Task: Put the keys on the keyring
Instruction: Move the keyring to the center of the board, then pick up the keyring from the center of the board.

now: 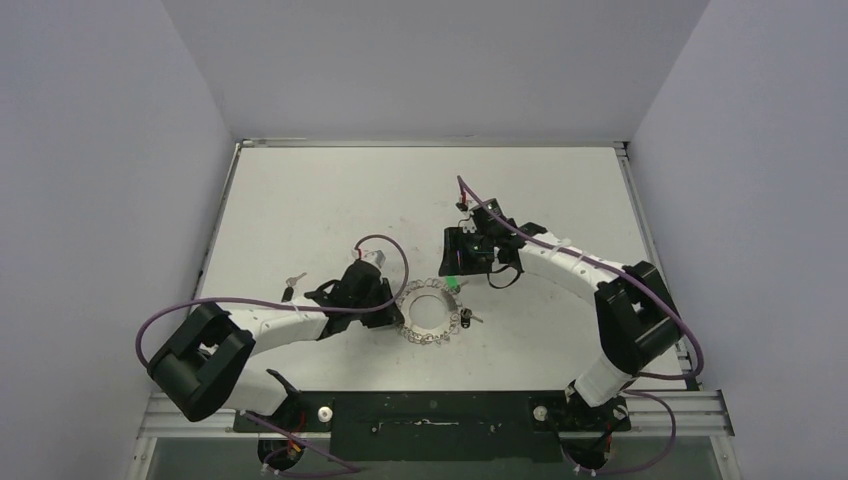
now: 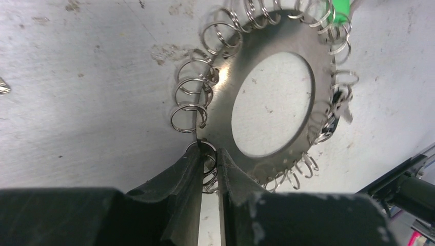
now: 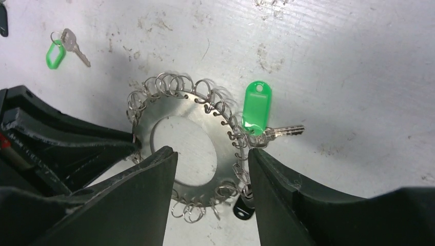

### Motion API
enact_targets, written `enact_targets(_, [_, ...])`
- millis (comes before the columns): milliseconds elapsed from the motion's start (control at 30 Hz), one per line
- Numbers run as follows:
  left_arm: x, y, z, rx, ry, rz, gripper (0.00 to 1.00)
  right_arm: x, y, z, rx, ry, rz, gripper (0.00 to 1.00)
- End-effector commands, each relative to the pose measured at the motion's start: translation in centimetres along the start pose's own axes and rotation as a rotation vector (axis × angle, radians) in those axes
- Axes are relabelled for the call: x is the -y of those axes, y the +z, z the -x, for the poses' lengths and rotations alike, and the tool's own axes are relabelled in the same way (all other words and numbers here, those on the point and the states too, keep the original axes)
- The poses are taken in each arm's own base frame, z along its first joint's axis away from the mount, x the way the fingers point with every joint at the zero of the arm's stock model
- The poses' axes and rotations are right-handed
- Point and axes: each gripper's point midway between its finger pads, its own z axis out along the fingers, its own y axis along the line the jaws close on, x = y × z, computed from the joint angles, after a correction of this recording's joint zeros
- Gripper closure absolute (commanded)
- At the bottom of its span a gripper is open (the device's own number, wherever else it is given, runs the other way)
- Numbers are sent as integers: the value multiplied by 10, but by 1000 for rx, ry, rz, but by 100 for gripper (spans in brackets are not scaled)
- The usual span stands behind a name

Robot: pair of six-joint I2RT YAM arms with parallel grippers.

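Observation:
The keyring (image 3: 225, 138) is a flat silver hoop with small split rings all round its rim, lying on the table (image 1: 440, 338). A green-headed key (image 3: 257, 108) hangs from its rim (image 1: 453, 287). A black-headed key (image 3: 244, 210) sits at the rim on the same side. A third silver key with a green loop (image 3: 62, 47) lies loose, apart from the hoop (image 1: 293, 280). My left gripper (image 2: 209, 160) is shut on the split rings at the hoop's edge (image 1: 397, 305). My right gripper (image 3: 210, 154) hovers open over the hoop, holding nothing (image 1: 458, 268).
A small dark object (image 3: 2, 20) lies next to the loose key. The table (image 1: 560, 190) is white and scuffed, with grey walls on three sides. A metal rail (image 1: 430, 410) with both arm bases runs along the near edge.

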Motion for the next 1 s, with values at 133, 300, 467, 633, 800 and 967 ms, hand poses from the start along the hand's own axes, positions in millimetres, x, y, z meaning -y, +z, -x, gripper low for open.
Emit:
enact_targets(133, [-3,0,-22,4,-28,34,86,-4,25,19,4,27,21,52])
enact_targets(300, [-15,-12,-16,46,-16,97,75,-8,30,27,10,28,34,55])
enact_targets(467, [-14,-32,-4,110,2,94,55,-11,38,34,5,29,39,58])
enact_targets(633, [-11,-50,2,159,13,66,45,-24,45,37,-12,38,85,63])
enact_targets(800, [-11,-61,8,199,10,52,46,-38,48,33,-28,32,106,65])
enact_targets(967, [-13,-65,9,210,9,56,46,-45,55,19,-61,24,71,67])
